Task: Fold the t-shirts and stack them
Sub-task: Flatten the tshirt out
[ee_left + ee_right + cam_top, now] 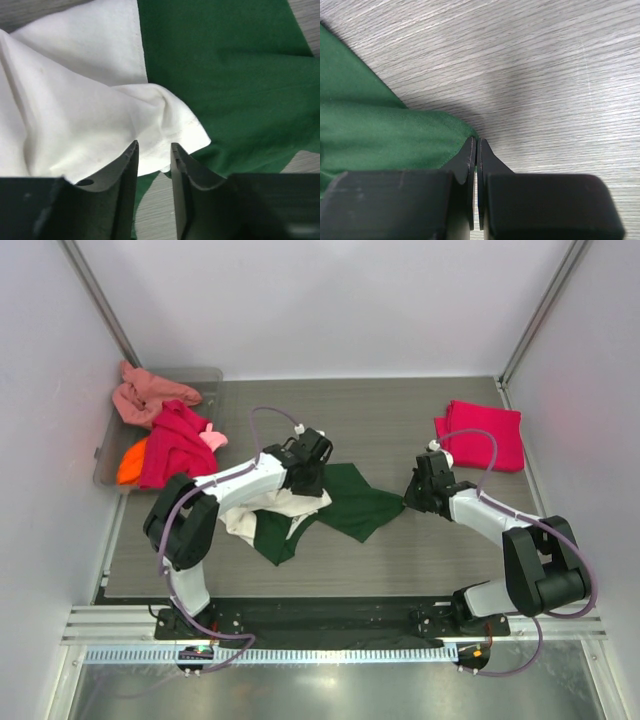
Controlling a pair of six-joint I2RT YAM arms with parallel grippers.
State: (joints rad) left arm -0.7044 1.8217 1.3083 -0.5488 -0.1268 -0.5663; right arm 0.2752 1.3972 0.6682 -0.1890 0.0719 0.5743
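Observation:
The cream-white t-shirt with dark green sleeves point(355, 502) lies crumpled at the table's middle. My left gripper point(305, 480) hovers over its cream body point(75, 115), next to the green part point(230, 75). Its jaws point(154, 147) stand a little apart at a cream fold's edge, with bare table showing between them. My right gripper point(410, 498) is at the shirt's right green tip, and its jaws point(476, 142) are shut on the green cloth's edge point(380, 135). A folded crimson-pink t-shirt point(480, 433) lies at the back right.
A translucent grey tray point(108, 440) at the back left holds a pile: a salmon shirt point(150, 392), a magenta shirt point(175, 445), an orange one point(130, 462) and a light pink bit point(212, 437). White walls enclose the grey wood-grain table point(545, 75).

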